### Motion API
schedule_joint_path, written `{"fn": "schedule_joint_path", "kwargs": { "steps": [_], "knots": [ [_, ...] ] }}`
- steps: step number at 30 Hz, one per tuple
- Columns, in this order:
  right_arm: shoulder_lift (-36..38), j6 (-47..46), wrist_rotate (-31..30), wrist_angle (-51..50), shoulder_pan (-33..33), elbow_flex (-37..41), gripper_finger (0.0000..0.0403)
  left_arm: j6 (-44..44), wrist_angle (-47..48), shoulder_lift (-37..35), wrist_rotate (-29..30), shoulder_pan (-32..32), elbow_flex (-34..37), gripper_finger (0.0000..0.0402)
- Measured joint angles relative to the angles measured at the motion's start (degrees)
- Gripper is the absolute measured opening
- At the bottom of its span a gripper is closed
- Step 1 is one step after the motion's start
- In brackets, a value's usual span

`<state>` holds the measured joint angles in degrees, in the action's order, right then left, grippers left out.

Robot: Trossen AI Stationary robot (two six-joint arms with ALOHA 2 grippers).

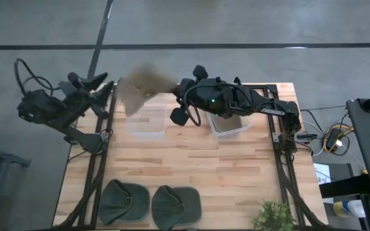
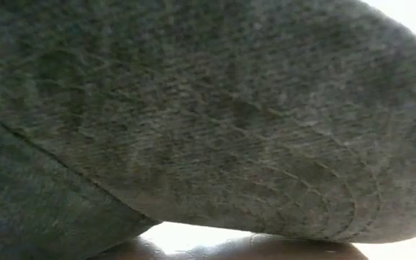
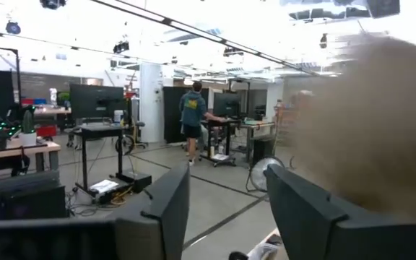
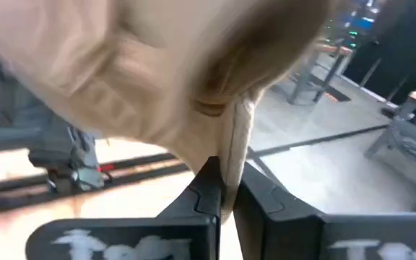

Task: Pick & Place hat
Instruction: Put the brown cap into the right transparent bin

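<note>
Two green hats (image 1: pixel 151 204) are laid at the desk's (image 1: pixel 191 167) near edge. Farther back, a blurred tan hat (image 1: pixel 141 88) is pinched by the right fingers (image 4: pixel 226 189) above a clear bin (image 1: pixel 147 124); the left fingers (image 3: pixel 168 206) are parted

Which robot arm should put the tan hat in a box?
Right. The right gripper already pinches the tan hat above the left box. The left gripper is open, off the table's edge.

A grey concrete floor (image 1: pixel 172 22) surrounds the wooden tabletop (image 1: pixel 191 160). Beyond it lies an open workshop under bright ceiling lights (image 3: pixel 215 29), with desks carrying monitors (image 3: pixel 96 101), a white pillar (image 3: pixel 150 101) and a person (image 3: pixel 192 119) standing at a workstation.
</note>
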<state>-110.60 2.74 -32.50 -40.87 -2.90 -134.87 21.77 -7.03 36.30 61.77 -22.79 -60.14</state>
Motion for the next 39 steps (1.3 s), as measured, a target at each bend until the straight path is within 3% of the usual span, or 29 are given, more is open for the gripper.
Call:
{"fn": "schedule_joint_path", "kwargs": {
  "steps": [10,15,23,28,33,39],
  "knots": [
    [4.06,-10.23,-2.42,-22.2,1.96,0.07,0.0013,-1.04,3.65,0.05,0.67,0.0,0.43,0.0181],
    [6.03,-18.57,4.21,-32.94,4.48,0.07,0.0013,-5.8,6.59,0.24,0.36,-0.02,0.44,0.0181],
    [7.38,-28.75,6.32,-49.11,9.5,-0.02,0.0013,-8.47,9.62,1.05,0.61,0.05,0.63,0.0181],
    [7.84,-31.51,12.6,-49.29,13.92,0.2,0.0013,-8.71,10.17,1.68,0.16,-0.02,1.42,0.0181],
    [7.73,-32.63,15.11,-49.15,19.07,0.28,0.0013,-9.92,10.12,2.36,0.04,-0.02,1.44,0.0181],
    [7.5,-33.88,23.77,-49.14,27.58,0.33,0.0013,-10.22,10.09,3.02,-0.01,0.01,1.44,0.0181]
  ]
}}
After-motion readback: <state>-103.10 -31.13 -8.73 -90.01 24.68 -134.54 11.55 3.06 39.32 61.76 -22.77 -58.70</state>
